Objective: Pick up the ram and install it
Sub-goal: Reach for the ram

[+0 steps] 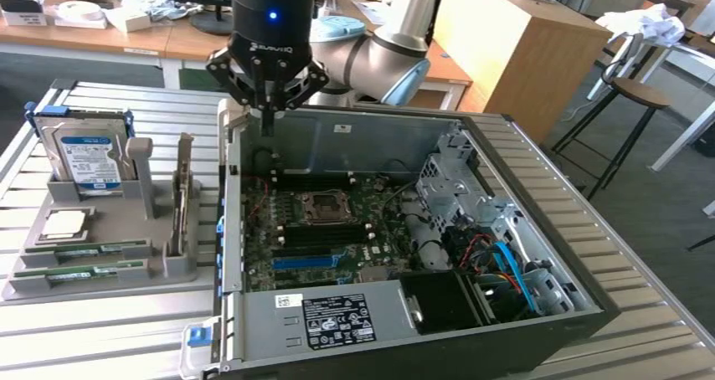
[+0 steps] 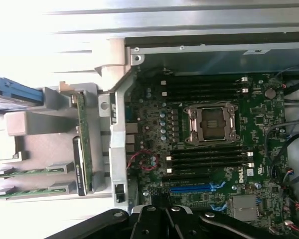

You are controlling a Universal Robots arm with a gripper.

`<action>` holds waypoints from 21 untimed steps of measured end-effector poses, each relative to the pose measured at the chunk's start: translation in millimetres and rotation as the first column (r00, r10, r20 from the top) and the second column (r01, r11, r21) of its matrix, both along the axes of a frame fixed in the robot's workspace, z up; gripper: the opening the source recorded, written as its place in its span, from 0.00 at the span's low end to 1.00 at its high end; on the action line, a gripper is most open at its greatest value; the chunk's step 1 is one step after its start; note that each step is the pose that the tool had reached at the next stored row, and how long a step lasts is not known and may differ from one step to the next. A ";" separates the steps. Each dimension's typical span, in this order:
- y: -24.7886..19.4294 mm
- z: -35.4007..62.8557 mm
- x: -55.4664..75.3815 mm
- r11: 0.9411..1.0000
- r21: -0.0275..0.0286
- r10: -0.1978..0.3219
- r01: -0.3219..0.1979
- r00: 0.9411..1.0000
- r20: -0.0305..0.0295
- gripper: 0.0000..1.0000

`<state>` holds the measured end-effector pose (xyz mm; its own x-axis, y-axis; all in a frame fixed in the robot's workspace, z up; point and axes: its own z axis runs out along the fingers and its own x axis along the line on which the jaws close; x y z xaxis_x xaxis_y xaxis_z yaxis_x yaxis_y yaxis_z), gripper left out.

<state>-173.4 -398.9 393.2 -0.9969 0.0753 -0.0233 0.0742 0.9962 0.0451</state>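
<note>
We see the hand (image 1: 268, 127) hanging over the open computer case (image 1: 355, 134), at about eleven o'clock of the case in the exterior view. Its fingers point straight down and are pressed together. We see nothing between them. Their tips are just inside the case's upper wall, above the motherboard (image 1: 293, 273) and not touching it.

The ram is outside the case. One ram stick (image 1: 92, 249) and a second ram stick (image 1: 80, 272) stand on edge, side by side, in the near grooves of a grey tray (image 1: 126, 223). The tray sits on the ribbed metal table (image 1: 100, 334), at nine o'clock of the case. Both sticks are well apart from the hand. They also show in the wrist view, the first (image 2: 21, 172) and the second (image 2: 16, 191).

The same tray holds a hard drive (image 1: 87, 152) standing upright at its twelve o'clock end. An expansion card (image 1: 182, 192) stands on edge along its three o'clock side.

Inside the case, the processor socket (image 2: 212, 123) sits with black memory slots (image 2: 209, 158) on either side of it. A blue slot strip (image 1: 305, 262) lies at six o'clock of the socket.
</note>
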 end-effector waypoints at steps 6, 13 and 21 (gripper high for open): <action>0.0 0.0 -9.4 1.000 0.000 0.000 0.000 1.000 0.000 0.10; 0.0 -0.1 -21.3 1.000 0.000 0.000 0.000 1.000 0.000 0.10; 0.0 -0.1 -37.4 1.000 0.000 0.000 0.000 1.000 0.000 0.10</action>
